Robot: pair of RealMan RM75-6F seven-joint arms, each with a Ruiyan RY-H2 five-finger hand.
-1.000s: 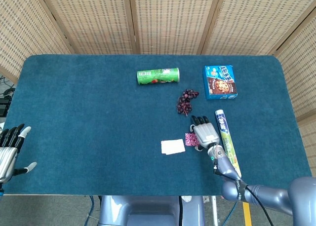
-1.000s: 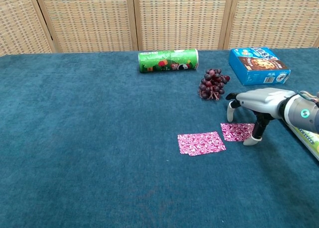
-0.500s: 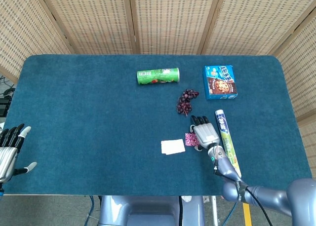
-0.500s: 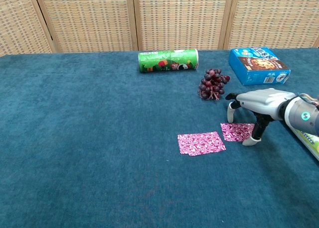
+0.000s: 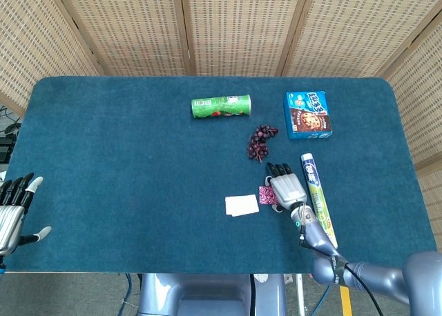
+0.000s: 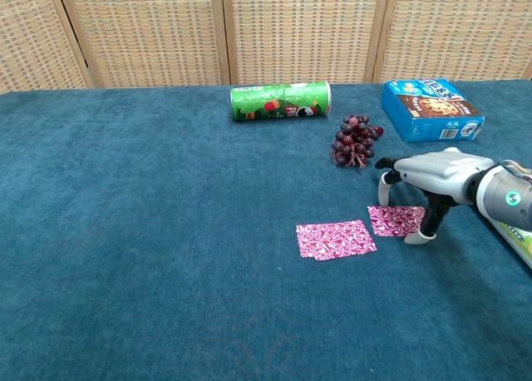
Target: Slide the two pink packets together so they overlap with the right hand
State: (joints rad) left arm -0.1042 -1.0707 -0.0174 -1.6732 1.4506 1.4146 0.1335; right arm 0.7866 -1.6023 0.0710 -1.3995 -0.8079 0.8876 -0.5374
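Observation:
Two pink patterned packets lie flat on the blue table. The larger packet looks washed-out white in the head view. The smaller packet lies just to its right, a narrow gap between them. My right hand arches over the smaller packet, fingers spread, with one fingertip down at the packet's right edge and another beside its far edge. It holds nothing. My left hand hovers open off the table's left front corner, seen only in the head view.
A green chip can lies on its side at the back. Dark grapes sit just beyond my right hand. A blue cookie box is at the back right. A long tube lies right of the hand.
My right hand has shifted very slightly to the left over the smaller packet. The packets and the left hand have not visibly moved.

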